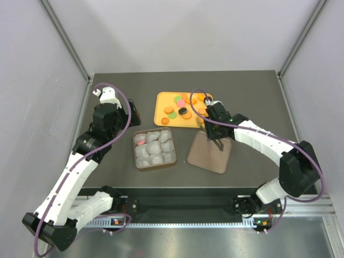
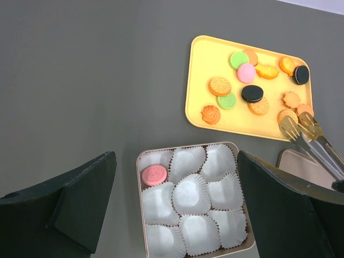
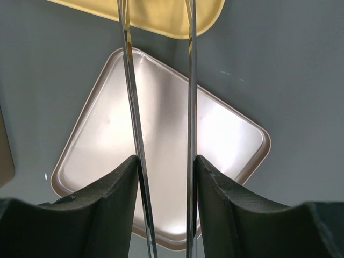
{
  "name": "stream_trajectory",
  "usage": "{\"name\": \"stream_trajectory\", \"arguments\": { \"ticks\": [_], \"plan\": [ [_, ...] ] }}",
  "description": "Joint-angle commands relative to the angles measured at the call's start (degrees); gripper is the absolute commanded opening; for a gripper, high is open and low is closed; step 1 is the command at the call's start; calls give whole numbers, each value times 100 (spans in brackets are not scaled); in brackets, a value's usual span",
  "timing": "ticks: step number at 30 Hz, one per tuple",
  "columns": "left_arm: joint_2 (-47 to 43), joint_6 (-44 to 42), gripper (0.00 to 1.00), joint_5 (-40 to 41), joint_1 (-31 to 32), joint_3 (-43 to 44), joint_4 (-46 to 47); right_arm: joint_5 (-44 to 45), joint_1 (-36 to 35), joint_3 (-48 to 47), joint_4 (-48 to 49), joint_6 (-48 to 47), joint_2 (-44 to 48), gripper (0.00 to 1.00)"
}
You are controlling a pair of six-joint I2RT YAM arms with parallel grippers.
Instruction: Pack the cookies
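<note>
- Top external view: your right gripper point(image 3: 166, 164), at the tray's point(image 1: 164, 121) four o'clock, grips the tongs point(image 2: 314, 148), tips beside the cookies point(image 2: 220, 86).
- Your left gripper point(image 2: 176, 158) gapes, empty.

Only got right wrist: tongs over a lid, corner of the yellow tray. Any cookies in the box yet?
Observer: One. A pink cookie sits in the far-left paper cup of the box; the other cups look empty.
Operator: Tong tips?
Observer: Tips of the tongs hang over the right end of the yellow tray, beside orange cookies; nothing seems gripped.
Operator: Left arm?
Observer: Left gripper is open, left of the box, holding nothing.
</note>
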State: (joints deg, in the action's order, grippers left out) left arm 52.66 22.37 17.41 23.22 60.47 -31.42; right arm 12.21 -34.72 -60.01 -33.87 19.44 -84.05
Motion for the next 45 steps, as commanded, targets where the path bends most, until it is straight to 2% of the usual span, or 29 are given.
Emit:
{"name": "stream_trajectory", "arguments": {
  "ticks": [1,13,20,28,45],
  "plan": [
    [-2,-49,99,-36,-37,-26,268,-52,88,-353,240,-90,-59,45],
    [16,-57,99,-71,-55,-35,277,-87,150,-450,284,-142,-199,45],
    [24,-57,99,-71,-64,-35,277,-122,185,-424,293,-160,-217,42],
    [25,-57,99,-106,-64,-44,277,-218,290,-450,205,-239,29,35],
    [-11,-66,99,-80,-81,-123,312,-351,334,-600,56,-248,442,34]
  ]
}}
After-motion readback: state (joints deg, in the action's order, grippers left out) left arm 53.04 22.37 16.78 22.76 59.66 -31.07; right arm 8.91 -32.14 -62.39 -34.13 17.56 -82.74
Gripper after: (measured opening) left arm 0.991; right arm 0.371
